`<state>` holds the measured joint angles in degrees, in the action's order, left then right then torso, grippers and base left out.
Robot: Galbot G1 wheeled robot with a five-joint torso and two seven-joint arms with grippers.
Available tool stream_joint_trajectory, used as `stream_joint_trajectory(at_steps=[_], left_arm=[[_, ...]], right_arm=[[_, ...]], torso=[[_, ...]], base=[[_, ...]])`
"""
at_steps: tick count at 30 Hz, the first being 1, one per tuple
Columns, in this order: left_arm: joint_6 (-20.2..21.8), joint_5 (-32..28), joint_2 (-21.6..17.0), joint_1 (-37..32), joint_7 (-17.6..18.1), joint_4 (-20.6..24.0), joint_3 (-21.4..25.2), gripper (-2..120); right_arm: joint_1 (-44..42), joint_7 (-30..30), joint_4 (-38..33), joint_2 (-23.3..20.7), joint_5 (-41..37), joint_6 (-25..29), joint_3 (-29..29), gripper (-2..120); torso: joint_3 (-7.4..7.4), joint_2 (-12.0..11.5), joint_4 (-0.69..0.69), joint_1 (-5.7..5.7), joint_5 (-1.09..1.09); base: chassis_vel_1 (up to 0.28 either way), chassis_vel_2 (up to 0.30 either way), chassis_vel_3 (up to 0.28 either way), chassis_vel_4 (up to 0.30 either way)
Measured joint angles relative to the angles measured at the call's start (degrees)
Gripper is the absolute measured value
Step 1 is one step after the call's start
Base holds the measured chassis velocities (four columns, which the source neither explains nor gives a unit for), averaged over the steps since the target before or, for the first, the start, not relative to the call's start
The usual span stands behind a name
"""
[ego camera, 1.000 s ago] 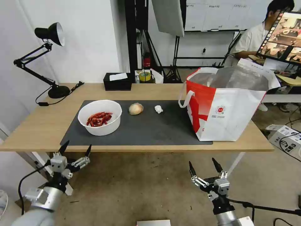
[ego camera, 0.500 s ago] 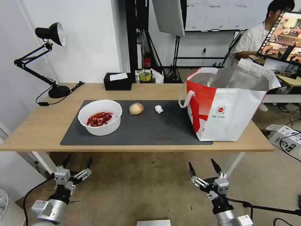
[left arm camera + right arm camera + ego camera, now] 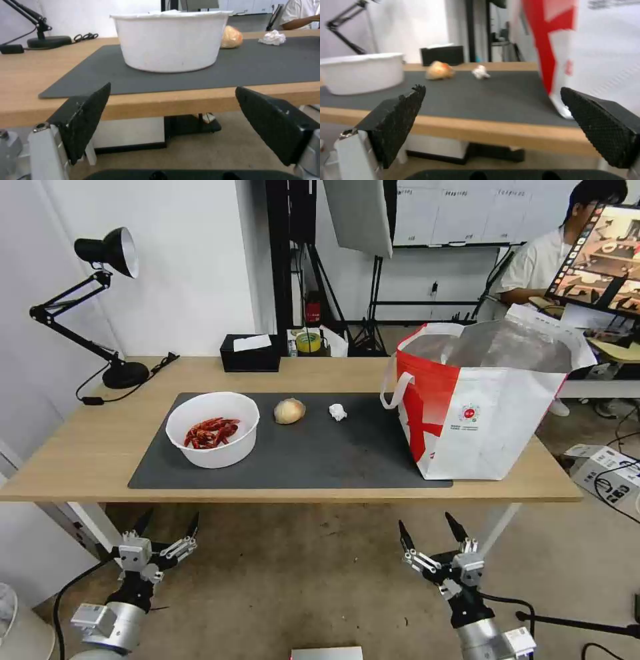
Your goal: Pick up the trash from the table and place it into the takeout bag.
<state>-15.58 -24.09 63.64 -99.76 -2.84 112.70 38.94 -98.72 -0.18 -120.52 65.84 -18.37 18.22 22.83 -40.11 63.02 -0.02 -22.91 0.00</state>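
Left gripper (image 3: 167, 520) sat low at lower left of the head view, fingers spread wide, while right gripper (image 3: 429, 528) matched it at lower right.

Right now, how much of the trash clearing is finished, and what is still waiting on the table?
Nothing on the mat looks cleared yet. The bowl of red scraps, the peach ball and the crumpled tissue all sit on the table. The takeout bag stands open at the right end. The left gripper and right gripper hang below the table edge, jaws open, holding nothing.
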Motion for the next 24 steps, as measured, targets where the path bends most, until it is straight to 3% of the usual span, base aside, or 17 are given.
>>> stream_joint_trajectory(at_steps=[3,11,20,24], left_arm=[[0.39,0.09,-0.19,0.40,0.07,0.41,-0.20,100],[1.66,1.90,0.81,0.40,0.28,1.62,-0.97,100],[2.52,2.65,0.10,0.75,0.58,1.86,-1.87,100],[3.06,2.82,-0.08,1.24,1.39,2.03,-2.30,100]], right_arm=[[6.96,0.21,-1.49,-5.36,-4.81,-5.24,-3.55,100],[22.76,0.47,0.79,-13.94,-10.48,-10.46,-11.02,100],[37.29,5.23,6.34,-13.41,-9.87,-15.68,-22.30,100],[44.81,11.81,9.60,-10.69,-9.50,-20.56,-28.92,100]], torso=[[0.00,0.00,0.01,0.00,0.02],[-0.01,0.00,0.02,-0.01,0.00],[-0.01,0.00,0.02,-0.01,0.00],[-0.01,-0.01,0.01,-0.01,0.01]], base=[[0.000,0.000,0.000,0.000],[0.000,0.000,0.000,0.000],[0.000,0.000,0.000,0.000],[0.000,0.000,0.000,0.000]])
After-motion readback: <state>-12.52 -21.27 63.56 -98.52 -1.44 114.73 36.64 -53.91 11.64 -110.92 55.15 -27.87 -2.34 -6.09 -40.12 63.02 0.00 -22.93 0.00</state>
